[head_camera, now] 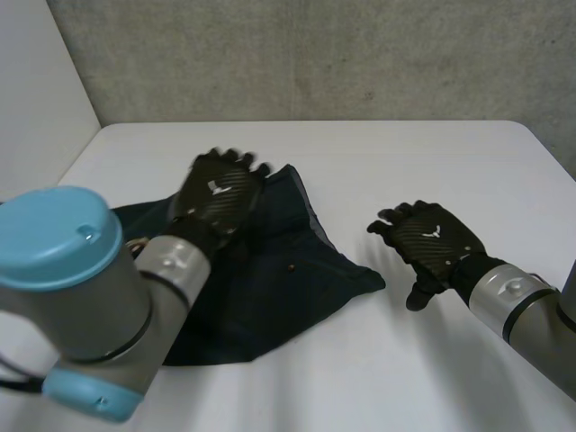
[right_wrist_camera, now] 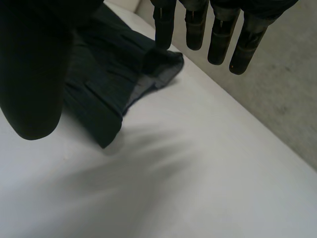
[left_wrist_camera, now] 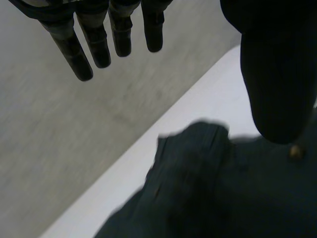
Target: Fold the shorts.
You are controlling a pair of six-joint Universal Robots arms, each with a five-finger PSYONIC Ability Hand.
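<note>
I am holding my left robot hand [head_camera: 219, 193] above the dark blue-green cloth shorts [head_camera: 270, 297], fingers straight and spread, pinching nothing; my right robot hand [head_camera: 432, 243] is hanging beside them over the white table [head_camera: 423, 378], likewise spread and empty. I am worrying that a one-sided grab may drag the cloth into a bunch. The shorts are lying rumpled left of the table's middle, a paler inside showing along the edge nearest my right robot hand
</note>
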